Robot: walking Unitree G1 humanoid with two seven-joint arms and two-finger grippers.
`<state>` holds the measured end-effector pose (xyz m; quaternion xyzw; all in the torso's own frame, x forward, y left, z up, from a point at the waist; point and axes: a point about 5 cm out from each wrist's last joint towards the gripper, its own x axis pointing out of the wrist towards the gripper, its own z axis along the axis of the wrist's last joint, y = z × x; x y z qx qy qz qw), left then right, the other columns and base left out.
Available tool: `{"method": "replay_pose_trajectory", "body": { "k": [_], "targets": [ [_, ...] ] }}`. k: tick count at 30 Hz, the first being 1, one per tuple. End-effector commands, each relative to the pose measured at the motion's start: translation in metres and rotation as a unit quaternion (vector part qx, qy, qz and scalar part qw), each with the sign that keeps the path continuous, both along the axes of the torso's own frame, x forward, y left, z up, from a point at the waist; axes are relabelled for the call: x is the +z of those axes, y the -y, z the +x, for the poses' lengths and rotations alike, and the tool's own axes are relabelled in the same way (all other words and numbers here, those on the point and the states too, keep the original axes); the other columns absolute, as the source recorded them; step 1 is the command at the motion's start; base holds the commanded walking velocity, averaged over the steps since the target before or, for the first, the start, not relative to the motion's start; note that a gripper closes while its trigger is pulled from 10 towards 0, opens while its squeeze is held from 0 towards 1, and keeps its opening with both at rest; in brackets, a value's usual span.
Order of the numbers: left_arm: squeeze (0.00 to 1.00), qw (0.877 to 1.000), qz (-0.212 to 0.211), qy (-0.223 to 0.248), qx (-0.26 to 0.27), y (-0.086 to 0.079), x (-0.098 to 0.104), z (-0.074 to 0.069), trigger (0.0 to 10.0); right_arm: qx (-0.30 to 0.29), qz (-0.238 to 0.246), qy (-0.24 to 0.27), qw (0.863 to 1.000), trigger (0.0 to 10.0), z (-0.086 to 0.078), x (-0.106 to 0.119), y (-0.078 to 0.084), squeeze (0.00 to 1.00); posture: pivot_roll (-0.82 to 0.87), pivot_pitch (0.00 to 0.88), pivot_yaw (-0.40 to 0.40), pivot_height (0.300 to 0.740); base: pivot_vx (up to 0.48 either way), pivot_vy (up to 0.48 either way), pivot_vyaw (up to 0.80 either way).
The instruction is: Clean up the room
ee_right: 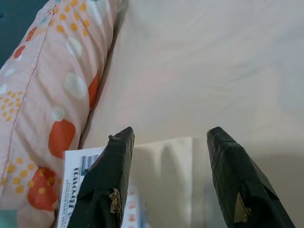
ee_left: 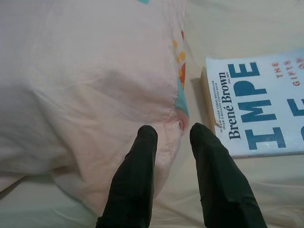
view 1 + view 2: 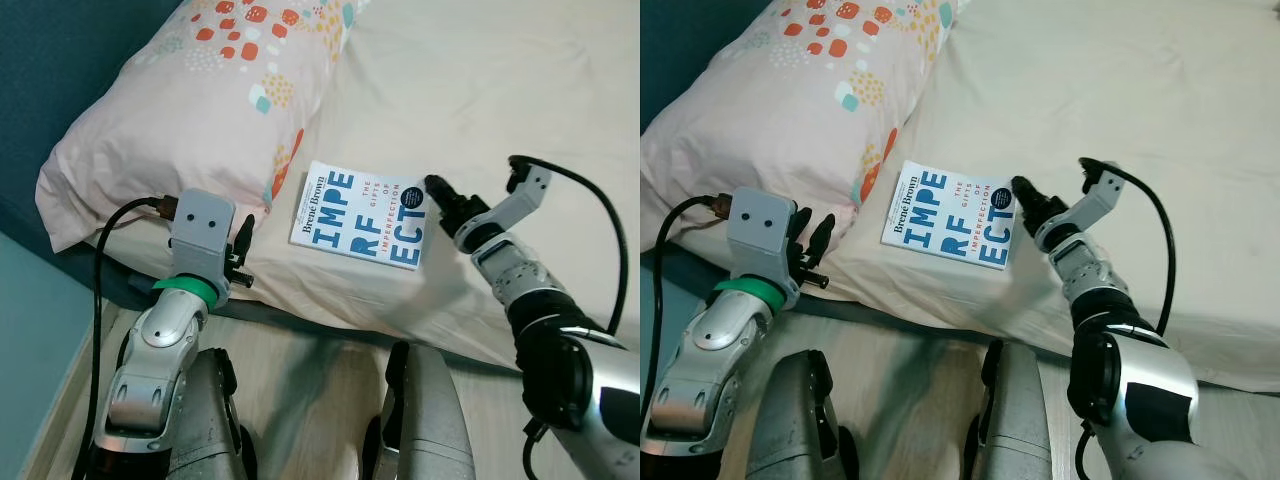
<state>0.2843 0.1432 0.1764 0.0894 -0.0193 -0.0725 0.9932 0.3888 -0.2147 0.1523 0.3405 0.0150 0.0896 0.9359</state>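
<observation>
Seemingly book (image 3: 362, 214) beside right fingers (image 1: 110, 180)

Bed sheet (image 3: 500, 90): bare, open passage right of and beyond the paperback book (image 3: 362, 213). Pillow (image 3: 190, 110): bulky obstacle just beside the book's top edge (narrow gap between). Near mattress edge: unobstructed from the floor side.

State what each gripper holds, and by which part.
Nothing is held. The right gripper is open at the book's edge; the left gripper is open by the pillow.
</observation>
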Motion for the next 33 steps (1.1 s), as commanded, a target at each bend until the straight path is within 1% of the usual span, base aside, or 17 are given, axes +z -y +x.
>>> {"method": "replay_pose_trajectory", "body": {
  "k": [1, 6, 10, 11, 13, 14, 16, 18, 20, 21, 22, 23, 26, 28, 29, 30, 33],
  "targets": [
    [0.00, 1.000, 0.000, -0.010, 0.000, 0.001, -0.006, 0.000, 10.0, -0.005, -0.007, -0.008, 1.000, 10.0, -0.001, -0.003, 0.002, 0.00, 0.13, 0.162, 0.033, 0.505, 0.000, 0.000, 0.00],
    [0.00, 1.000, -0.005, -0.006, -0.001, 0.005, -0.006, 0.005, 10.0, -0.016, -0.043, 0.013, 0.999, 10.0, 0.000, 0.005, 0.008, 0.00, 0.11, 0.135, 0.025, 0.505, 0.000, 0.000, 0.00],
    [0.00, 1.000, -0.009, -0.002, -0.002, 0.007, -0.005, 0.006, 10.0, 0.004, -0.097, 0.071, 0.993, 10.0, 0.002, 0.020, 0.005, 0.00, 0.10, 0.116, 0.018, 0.505, 0.000, 0.000, 0.00],
    [0.00, 1.000, -0.009, -0.002, -0.002, 0.007, -0.005, 0.006, 10.0, 0.004, -0.097, 0.071, 0.993, 10.0, 0.002, 0.020, 0.005, 0.00, 0.10, 0.116, 0.018, 0.505, 0.000, 0.000, 0.00],
    [0.00, 1.000, -0.016, 0.007, -0.009, 0.009, -0.002, 0.007, 10.0, 0.031, -0.172, 0.152, 0.973, 10.0, 0.000, 0.036, -0.006, 0.00, 0.08, 0.101, 0.012, 0.505, 0.000, 0.000, 0.00],
    [0.00, 1.000, -0.016, 0.007, -0.009, 0.009, -0.002, 0.007, 10.0, 0.031, -0.172, 0.152, 0.973, 10.0, 0.000, 0.036, -0.006, 0.00, 0.08, 0.101, 0.012, 0.505, 0.000, 0.000, 0.00],
    [0.00, 0.999, -0.022, 0.016, -0.021, 0.011, 0.002, 0.008, 10.0, 0.042, -0.217, 0.238, 0.946, 10.0, -0.014, 0.055, -0.017, 0.00, 0.06, 0.087, 0.010, 0.505, 0.000, 0.000, 0.00],
    [0.00, 0.999, -0.023, 0.018, -0.024, 0.012, 0.003, 0.008, 10.0, 0.043, -0.222, 0.254, 0.940, 10.0, -0.018, 0.060, -0.019, 0.00, 0.06, 0.087, 0.010, 0.505, 0.000, 0.000, 0.00],
    [0.00, 0.999, -0.027, 0.026, -0.035, 0.013, 0.008, 0.009, 10.0, 0.047, -0.240, 0.286, 0.927, 10.0, -0.042, 0.068, -0.026, 0.00, 0.01, 0.065, 0.015, 0.505, 0.000, 0.000, 0.00],
    [0.00, 0.999, -0.027, 0.026, -0.035, 0.013, 0.008, 0.009, 10.0, 0.047, -0.240, 0.286, 0.927, 10.0, -0.042, 0.068, -0.026, 0.00, 0.01, 0.065, 0.015, 0.505, 0.000, 0.000, 0.00],
    [0.00, 0.998, -0.028, 0.029, -0.040, 0.013, 0.010, 0.008, 10.0, 0.052, -0.242, 0.293, 0.924, 10.0, -0.053, 0.069, -0.030, 0.00, 0.00, 0.060, 0.015, 0.505, 0.000, 0.000, 0.00],
    [0.00, 0.998, -0.028, 0.032, -0.044, 0.013, 0.012, 0.008, 10.0, 0.058, -0.249, 0.290, 0.922, 10.0, -0.064, 0.062, -0.037, 0.00, 0.00, 0.052, 0.015, 0.505, 0.000, 0.000, 0.00],
    [0.00, 0.998, -0.028, 0.032, -0.046, 0.012, 0.012, 0.007, 10.0, 0.062, -0.253, 0.284, 0.923, 10.0, -0.070, 0.055, -0.042, 0.00, -0.01, 0.044, 0.015, 0.505, 0.000, 0.000, 0.00],
    [0.00, 0.998, -0.023, 0.031, -0.049, 0.012, 0.010, 0.003, 10.0, 0.053, -0.262, 0.260, 0.928, 10.0, -0.083, 0.031, -0.051, 0.00, -0.02, 0.032, 0.013, 0.505, 0.000, 0.000, 0.00],
    [0.00, 0.998, -0.023, 0.031, -0.049, 0.012, 0.010, 0.003, 10.0, 0.053, -0.262, 0.260, 0.928, 10.0, -0.083, 0.031, -0.051, 0.00, -0.02, 0.032, 0.013, 0.505, 0.000, 0.000, 0.00],
    [0.00, 0.999, -0.016, 0.018, -0.044, 0.010, 0.002, 0.000, 10.0, -0.007, -0.291, 0.226, 0.930, 10.0, -0.094, 0.004, -0.053, 0.00, -0.02, 0.020, 0.012, 0.505, 0.000, 0.000, 0.00],
    [0.00, 0.999, -0.016, 0.011, -0.035, 0.010, -0.004, -0.001, 10.0, -0.046, -0.309, 0.208, 0.927, 10.0, -0.100, -0.010, -0.053, 0.00, -0.02, 0.015, 0.009, 0.515, 0.000, 0.000, 0.00]
  ]
}}
